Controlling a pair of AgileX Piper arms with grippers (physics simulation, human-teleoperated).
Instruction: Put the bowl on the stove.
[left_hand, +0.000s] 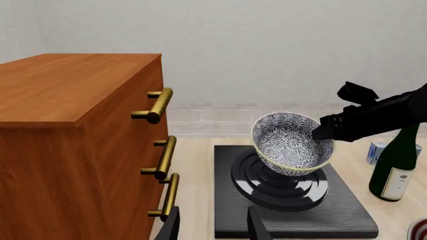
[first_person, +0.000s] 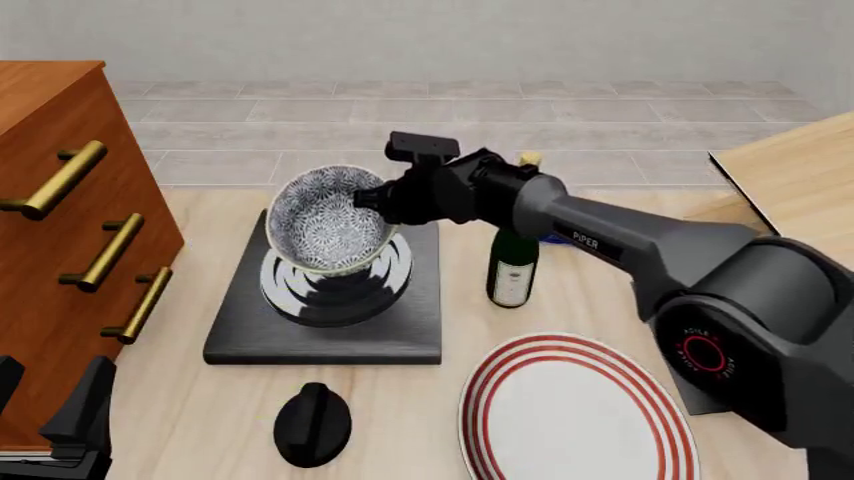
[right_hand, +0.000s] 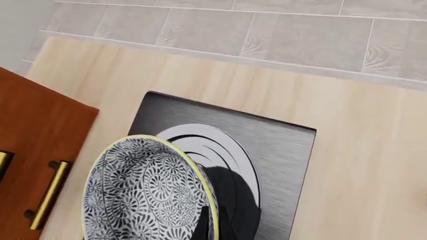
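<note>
Right gripper (first_person: 378, 199) pinches the bowl (first_person: 328, 220) by its rim, centre-left of the front frame, bowl tilted with its mouth toward the camera, held above the burner rings of the stove (first_person: 324, 310). Its shadow falls on the rings; foot apparently not down yet.

Risks, as I judge them:
- Released at this tilt, the bowl could roll or tip off the slab toward the cabinet (first_person: 60, 250).
- A one-sided rim pinch may slip while levelling.
- The wine bottle (first_person: 511, 265) stands just beside the forearm; a swing could topple it.

Left gripper (left_hand: 212, 225) sits low at the frame's bottom edge, fingers spread, empty.
</note>
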